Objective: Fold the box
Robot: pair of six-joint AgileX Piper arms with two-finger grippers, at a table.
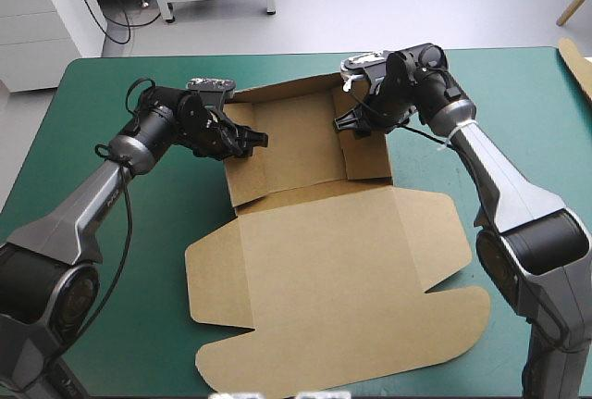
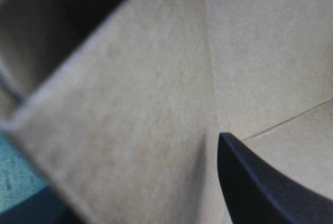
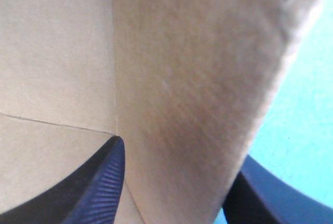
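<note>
Upper centre: left gripper (image 1: 254,140) and right gripper (image 1: 344,123) each clamp a raised wall of the box (image 1: 296,144), likely to hold both upright; lid (image 1: 333,297) flat below.

We stretch our left arm (image 1: 100,193) and right arm (image 1: 504,186) toward the upper middle of the frame, both jaws parted around a box wall.
</note>
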